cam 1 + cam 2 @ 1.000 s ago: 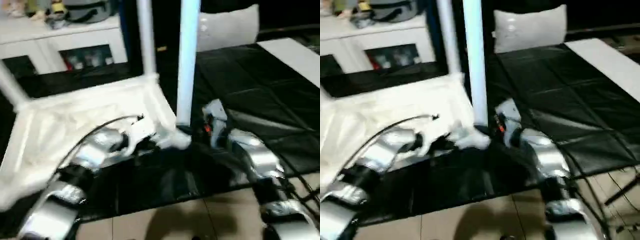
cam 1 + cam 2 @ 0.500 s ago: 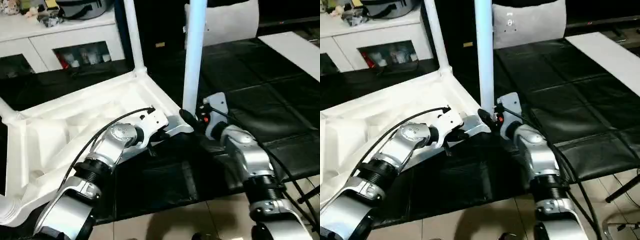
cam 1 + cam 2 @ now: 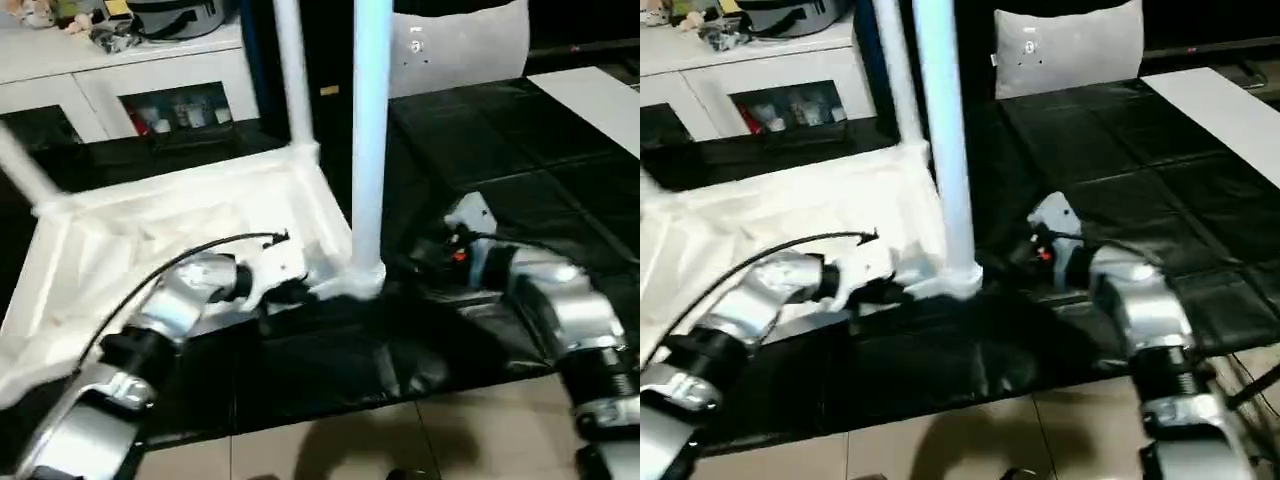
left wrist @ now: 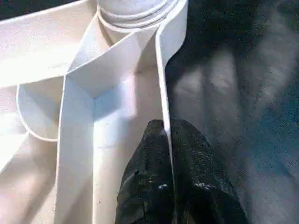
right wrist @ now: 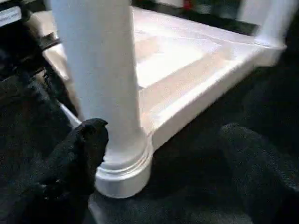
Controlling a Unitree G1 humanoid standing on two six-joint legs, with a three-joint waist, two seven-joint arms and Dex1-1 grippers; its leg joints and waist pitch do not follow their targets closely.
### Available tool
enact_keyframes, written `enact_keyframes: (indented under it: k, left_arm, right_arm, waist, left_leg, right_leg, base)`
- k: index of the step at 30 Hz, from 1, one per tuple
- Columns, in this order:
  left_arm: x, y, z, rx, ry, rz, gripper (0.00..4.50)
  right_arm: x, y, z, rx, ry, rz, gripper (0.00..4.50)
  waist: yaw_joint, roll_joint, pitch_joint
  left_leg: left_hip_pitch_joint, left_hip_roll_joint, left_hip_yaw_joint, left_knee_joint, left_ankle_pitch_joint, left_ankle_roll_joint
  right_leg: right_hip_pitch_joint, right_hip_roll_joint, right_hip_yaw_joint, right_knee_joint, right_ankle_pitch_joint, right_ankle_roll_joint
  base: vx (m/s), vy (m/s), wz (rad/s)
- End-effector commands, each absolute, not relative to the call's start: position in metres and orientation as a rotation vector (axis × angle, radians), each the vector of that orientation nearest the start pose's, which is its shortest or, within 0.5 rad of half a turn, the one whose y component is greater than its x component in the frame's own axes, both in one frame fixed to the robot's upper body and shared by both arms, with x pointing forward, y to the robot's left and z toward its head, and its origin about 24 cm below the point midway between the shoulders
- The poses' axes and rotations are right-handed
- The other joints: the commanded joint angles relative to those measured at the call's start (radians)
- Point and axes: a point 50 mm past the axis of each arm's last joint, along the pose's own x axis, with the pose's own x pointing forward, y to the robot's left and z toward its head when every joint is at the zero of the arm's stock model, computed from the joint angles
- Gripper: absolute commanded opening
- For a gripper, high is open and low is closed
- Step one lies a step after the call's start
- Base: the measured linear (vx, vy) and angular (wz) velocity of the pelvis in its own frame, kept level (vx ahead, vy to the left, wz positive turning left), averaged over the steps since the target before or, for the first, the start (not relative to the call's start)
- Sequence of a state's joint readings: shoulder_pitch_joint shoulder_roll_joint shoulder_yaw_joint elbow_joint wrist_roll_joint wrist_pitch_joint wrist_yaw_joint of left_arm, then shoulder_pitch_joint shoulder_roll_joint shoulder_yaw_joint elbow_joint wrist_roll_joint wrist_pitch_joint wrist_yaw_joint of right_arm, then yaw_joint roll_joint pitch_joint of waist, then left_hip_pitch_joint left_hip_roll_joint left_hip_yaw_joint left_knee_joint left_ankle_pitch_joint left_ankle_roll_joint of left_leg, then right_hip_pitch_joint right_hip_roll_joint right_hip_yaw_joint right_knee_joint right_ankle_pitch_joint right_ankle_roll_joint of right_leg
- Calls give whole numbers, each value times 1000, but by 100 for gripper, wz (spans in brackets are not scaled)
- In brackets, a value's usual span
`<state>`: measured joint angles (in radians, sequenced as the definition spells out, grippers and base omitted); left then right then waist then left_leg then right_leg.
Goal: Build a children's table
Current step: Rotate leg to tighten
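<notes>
Left tool: pinched shut on tabletop rim, near corner socket.
Right tool: fingers spread apart, gripping nothing; upright leg just beyond them, seated in corner socket.
Wrist views: ribbed underside, ringed collar at leg base.
Surface: black mat under the upside-down tabletop.

no readable text, labels, brands, numbers or signs on anything except a white label with small print on a black arm part

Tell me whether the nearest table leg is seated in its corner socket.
Seated: the leg stands upright, its base inside the tabletop's corner socket.
</notes>
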<state>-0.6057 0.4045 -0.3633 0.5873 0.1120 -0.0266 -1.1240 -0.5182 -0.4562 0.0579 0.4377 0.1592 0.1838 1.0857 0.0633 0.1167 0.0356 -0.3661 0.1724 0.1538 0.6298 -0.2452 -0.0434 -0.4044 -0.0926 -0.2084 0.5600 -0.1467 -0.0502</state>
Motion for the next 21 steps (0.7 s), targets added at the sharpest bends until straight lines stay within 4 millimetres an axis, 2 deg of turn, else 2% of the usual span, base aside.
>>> enact_keyframes:
  k: [1,2,4,5,6,7,8,9,10,14,17,18,20,21]
  left_arm:
    - [311,129,54,701,397,-1421,0]
    - [310,129,54,704,397,-1445,0]
    - [306,130,55,712,396,-1499,0]
    - [304,131,55,716,398,-1512,0]
    - [302,132,54,726,398,-1537,0]
    - [301,133,54,736,398,-1556,0]
    - [300,133,54,743,397,-1568,0]
    - [299,134,54,749,397,-1583,0]
    - [299,134,54,749,397,-1583,0]
    - [296,134,53,753,399,-1610,0]
    - [294,133,53,753,398,-1627,0]
    - [294,132,53,754,397,-1631,0]
    - [293,132,52,756,398,-1638,0]
    - [293,132,52,757,399,-1639,0]
  right_arm:
    - [321,-178,90,-239,265,1135,428]
    - [320,-178,90,-247,268,1170,428]
    - [316,-178,91,-262,269,1254,428]
    - [315,-177,92,-265,268,1280,401]
    - [313,-176,92,-250,273,1329,392]
    - [312,-175,92,-236,279,1366,392]
    - [312,-175,93,-224,284,1389,387]
    - [311,-174,93,-210,294,1417,358]
    - [311,-174,93,-210,294,1417,358]
    - [308,-168,90,-178,322,1504,319]
    - [307,-163,87,-161,336,1541,311]
    - [307,-162,86,-150,343,1550,299]
    - [307,-160,82,-148,357,1560,281]
    - [307,-159,81,-149,361,1562,266]
  waist:
    - [7,-24,-76]
    - [14,-27,-76]
    - [24,-25,-76]
    - [31,-27,-76]
    - [33,-27,-76]
    - [36,-32,-76]
    - [38,-32,-75]
    - [42,-33,-75]
    - [45,-32,-74]
    - [52,-34,-76]
    - [56,-34,-77]
    - [57,-30,-76]
    - [56,-31,-77]
    - [56,-28,-77]
  left_leg:
    - [-3,67,-23,-63,-19,141]
    - [-4,67,-22,-63,-13,144]
    - [-3,70,-22,-63,-15,147]
    - [0,71,-21,-62,-11,149]
    - [-2,73,-22,-63,-9,148]
    - [-2,72,-21,-63,-13,150]
    - [-2,74,-21,-64,-13,149]
    - [-1,73,-21,-64,-16,149]
    - [0,74,-20,-64,-14,143]
    - [0,76,-21,-64,-10,136]
    - [0,76,-21,-64,-2,132]
    - [0,76,-21,-64,-2,130]
    - [-1,74,-20,-64,-2,127]
    - [0,74,-21,-63,-4,125]
  right_leg:
    - [71,-87,78,-58,-267,-38]
    - [71,-87,78,-56,-266,-42]
    - [70,-89,79,-53,-273,-43]
    - [67,-88,80,-52,-274,-46]
    - [68,-89,82,-51,-273,-48]
    - [68,-90,81,-52,-278,-49]
    - [68,-90,82,-53,-286,-48]
    - [67,-89,81,-54,-296,-46]
    - [65,-88,82,-55,-305,-44]
    - [65,-89,83,-53,-304,-43]
    - [65,-90,83,-52,-295,-47]
    - [65,-90,83,-52,-294,-48]
    - [66,-89,82,-53,-296,-46]
    - [65,-88,81,-54,-296,-45]
  base:
    - [0,0,0]
    - [0,0,0]
    - [0,0,0]
    - [0,0,0]
    - [0,0,0]
    - [0,0,0]
    - [0,0,0]
    - [0,0,0]
    - [0,0,0]
    - [0,0,0]
    - [0,0,0]
    - [0,0,0]
    - [0,0,0]
    - [0,0,0]
